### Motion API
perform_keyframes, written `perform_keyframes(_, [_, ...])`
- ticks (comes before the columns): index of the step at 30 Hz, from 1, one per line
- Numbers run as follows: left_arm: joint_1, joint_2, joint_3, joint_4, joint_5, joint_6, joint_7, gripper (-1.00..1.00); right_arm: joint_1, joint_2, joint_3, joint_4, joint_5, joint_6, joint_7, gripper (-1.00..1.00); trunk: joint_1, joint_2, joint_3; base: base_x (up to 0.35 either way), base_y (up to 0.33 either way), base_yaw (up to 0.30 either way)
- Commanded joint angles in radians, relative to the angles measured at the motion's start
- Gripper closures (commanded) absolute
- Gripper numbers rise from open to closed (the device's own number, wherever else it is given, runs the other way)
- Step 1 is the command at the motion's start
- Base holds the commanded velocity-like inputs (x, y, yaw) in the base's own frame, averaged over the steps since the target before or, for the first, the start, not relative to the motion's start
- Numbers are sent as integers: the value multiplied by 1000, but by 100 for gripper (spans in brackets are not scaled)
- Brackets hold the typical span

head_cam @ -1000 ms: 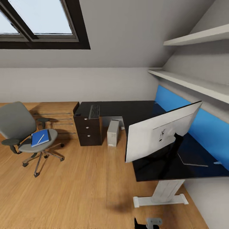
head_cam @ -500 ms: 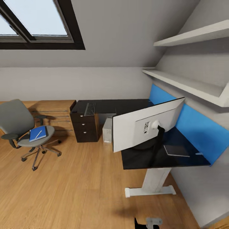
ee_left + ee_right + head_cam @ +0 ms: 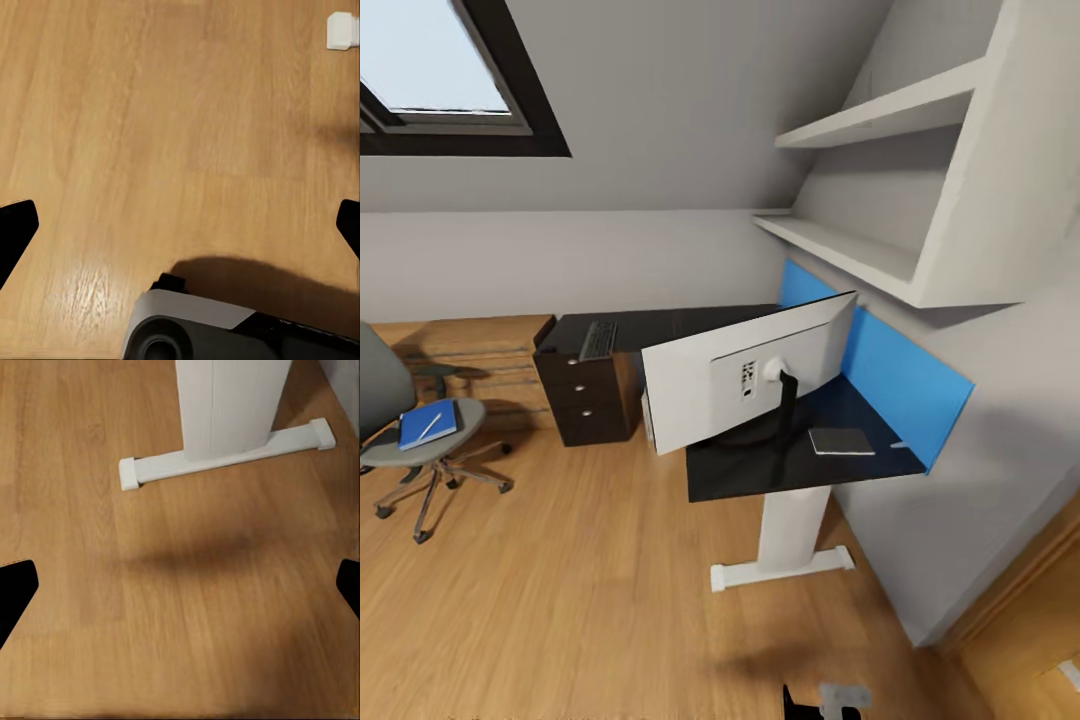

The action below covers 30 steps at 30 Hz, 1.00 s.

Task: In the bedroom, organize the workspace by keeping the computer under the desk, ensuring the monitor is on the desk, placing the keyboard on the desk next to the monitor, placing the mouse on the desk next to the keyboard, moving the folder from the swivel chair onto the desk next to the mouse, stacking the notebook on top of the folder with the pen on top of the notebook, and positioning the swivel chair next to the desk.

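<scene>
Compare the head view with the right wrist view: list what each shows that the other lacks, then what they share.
Head view alone: the wide grey-backed monitor, the slim dark keyboard, and the bright blue folder on the grey swivel chair. Right wrist view alone: the right gripper, its black fingers spread wide. Shared: the desk's white leg and the wooden floor.

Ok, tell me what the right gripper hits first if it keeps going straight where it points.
Most likely the bare wooden floor. The right gripper points down at it, jaws wide apart, nothing between; the desk's white foot lies further ahead.
</scene>
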Motion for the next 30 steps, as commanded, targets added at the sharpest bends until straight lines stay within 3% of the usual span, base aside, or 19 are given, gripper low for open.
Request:
perform_keyframes(1, [-1,0,-4,0,8,-4,4,-100,-1,1,-8,1,7,-3,-2,-100,0,-2,-2,-257,-259,-104])
perform_keyframes(11, [-1,2,-2,1,10,-6,3,-100,-1,2,-8,1,9,-3,-2,-100,0,-2,-2,-251,-258,-29])
perform_keyframes(20, [-1,2,2,1,9,-17,-2,-100,-1,2,-8,1,9,-3,-2,-100,0,-2,-2,-20,-43,0])
perform_keyframes(30, [-1,3,-1,1,7,-16,-2,-100,-1,3,-8,1,9,-3,-2,-100,0,-2,-2,-1,-247,101])
